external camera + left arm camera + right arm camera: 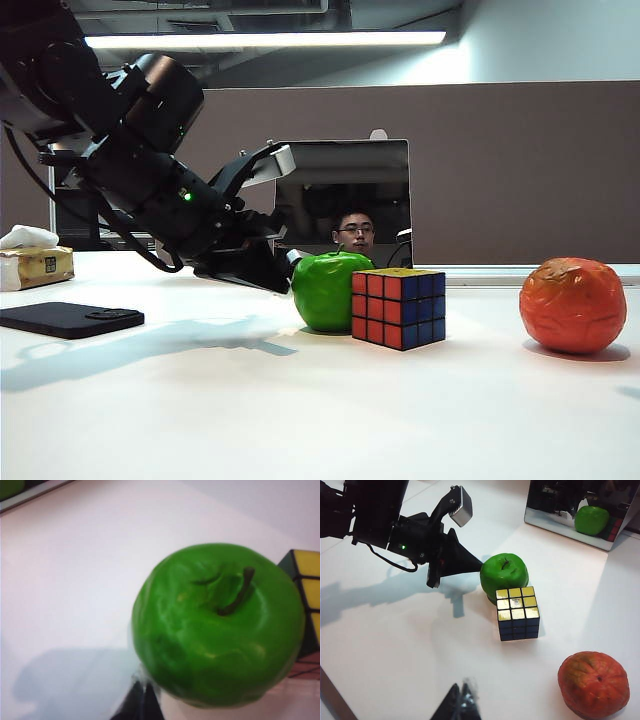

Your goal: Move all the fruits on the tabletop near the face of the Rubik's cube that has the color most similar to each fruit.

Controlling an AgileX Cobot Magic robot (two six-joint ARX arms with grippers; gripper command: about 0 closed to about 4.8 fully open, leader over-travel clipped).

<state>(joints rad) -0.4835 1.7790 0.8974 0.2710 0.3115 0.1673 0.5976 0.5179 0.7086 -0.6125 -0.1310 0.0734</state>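
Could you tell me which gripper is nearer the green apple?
Left. The left gripper sits right beside the green apple; the right gripper hangs well away, above the table.

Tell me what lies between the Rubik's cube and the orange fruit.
Only bare white tabletop separates the Rubik's cube from the orange fruit, clearest in the right wrist view.

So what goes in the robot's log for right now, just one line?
left gripper: at green apple, shut, empty | apple beside Rubik's cube | orange fruit: apart, untouched | right gripper: raised, shut
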